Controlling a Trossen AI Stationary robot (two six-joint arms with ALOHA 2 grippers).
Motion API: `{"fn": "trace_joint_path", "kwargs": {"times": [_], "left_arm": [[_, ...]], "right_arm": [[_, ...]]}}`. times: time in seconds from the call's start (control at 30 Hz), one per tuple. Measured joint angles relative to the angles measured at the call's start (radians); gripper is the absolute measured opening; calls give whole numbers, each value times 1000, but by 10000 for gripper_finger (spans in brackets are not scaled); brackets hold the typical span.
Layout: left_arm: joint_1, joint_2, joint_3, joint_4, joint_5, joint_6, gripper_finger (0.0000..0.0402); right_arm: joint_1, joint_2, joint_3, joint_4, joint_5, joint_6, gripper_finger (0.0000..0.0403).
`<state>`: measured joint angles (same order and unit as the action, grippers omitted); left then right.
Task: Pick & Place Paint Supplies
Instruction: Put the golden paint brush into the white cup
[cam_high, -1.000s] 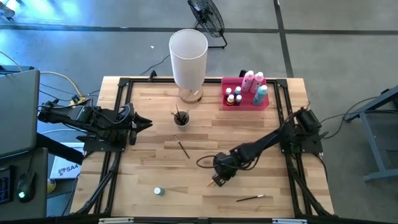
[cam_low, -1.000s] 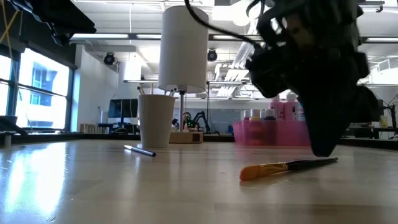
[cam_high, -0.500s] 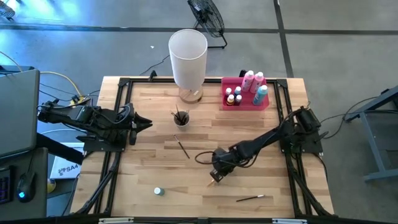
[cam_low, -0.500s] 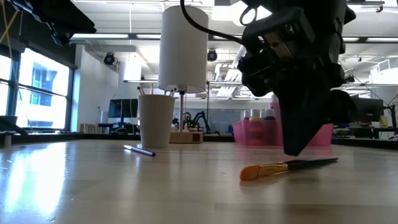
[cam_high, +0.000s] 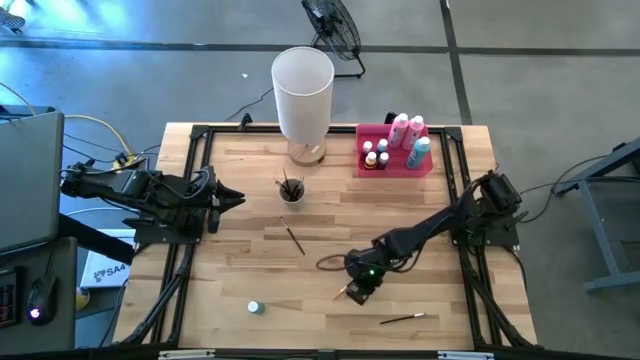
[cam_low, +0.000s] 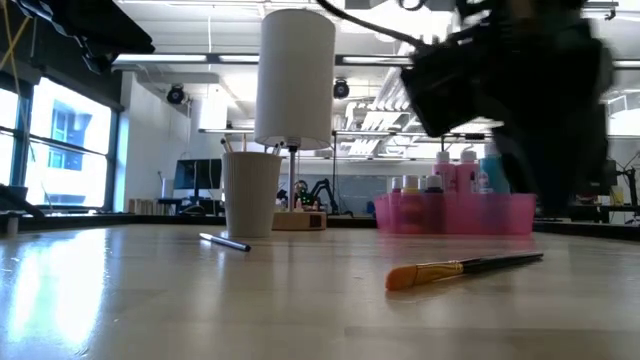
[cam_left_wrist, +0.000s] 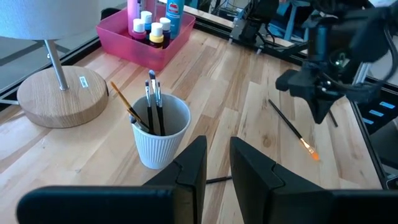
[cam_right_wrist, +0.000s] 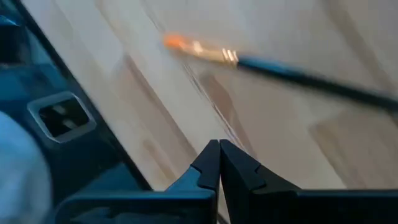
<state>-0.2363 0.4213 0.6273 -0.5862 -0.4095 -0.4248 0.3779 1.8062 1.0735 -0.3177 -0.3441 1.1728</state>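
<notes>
right gripper (cam_high: 357, 291): stretched low over table, fingers clenched empty | paintbrush (cam_right_wrist: 273, 65): just ahead | left gripper (cam_high: 238, 199): waiting, fingers slightly parted

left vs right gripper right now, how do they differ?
Left gripper sits at the table's left side, pointed toward the white ribbed cup of brushes, fingers slightly apart with nothing between them. Right gripper is out over the table's middle front, just above the orange-tipped paintbrush, fingers shut together. The left is nowhere near a loose brush; the right is right beside one. Shared: both dark two-finger grippers, neither holding anything.
</notes>
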Motion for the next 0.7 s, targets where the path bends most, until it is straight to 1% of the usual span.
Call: {"fn": "trace_joint_path", "kwargs": {"times": [0.13, 0.3, 0.43, 0.7], "left_arm": [[0, 0, 0, 0, 0, 0, 70], [0, 0, 0, 0, -1, 0, 70], [0, 0, 0, 0, -1, 0, 70], [0, 0, 0, 0, -2, 0, 70]], "right_arm": [[21, 16, -5, 6, 17, 4, 3], [21, 34, -6, -3, 35, 0, 3], [14, 55, -5, 14, 36, -7, 3], [-14, 70, -5, 75, 79, -20, 3]]}}
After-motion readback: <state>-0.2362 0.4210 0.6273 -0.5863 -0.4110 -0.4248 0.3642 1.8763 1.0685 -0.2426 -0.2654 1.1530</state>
